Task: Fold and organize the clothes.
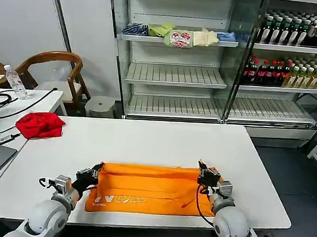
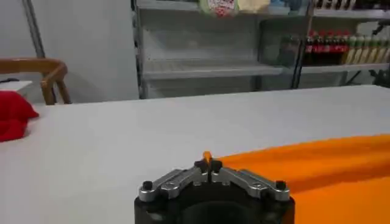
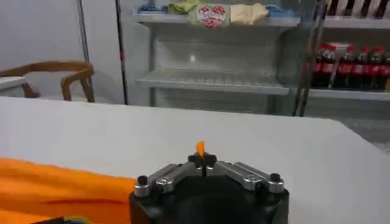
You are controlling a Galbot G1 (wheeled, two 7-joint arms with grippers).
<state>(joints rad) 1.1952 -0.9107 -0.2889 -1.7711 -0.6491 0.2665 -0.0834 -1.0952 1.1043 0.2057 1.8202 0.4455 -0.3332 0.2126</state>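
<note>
Both grippers are pinched closed on the far corners of an orange T-shirt (image 1: 150, 189). The left gripper (image 1: 95, 171) clamps the shirt's far left corner, and a small tab of orange cloth pokes up between its closed jaws in the left wrist view. The right gripper (image 1: 203, 172) clamps the far right corner in the same way. The shirt lies folded into a wide band on the near part of a white table (image 1: 146, 139), with white lettering along its near edge. A red cloth (image 1: 39, 124) sits well apart at the table's far left. Beyond the table stands a glass-fronted shelf unit (image 1: 175, 76) holding small folded garments.
</note>
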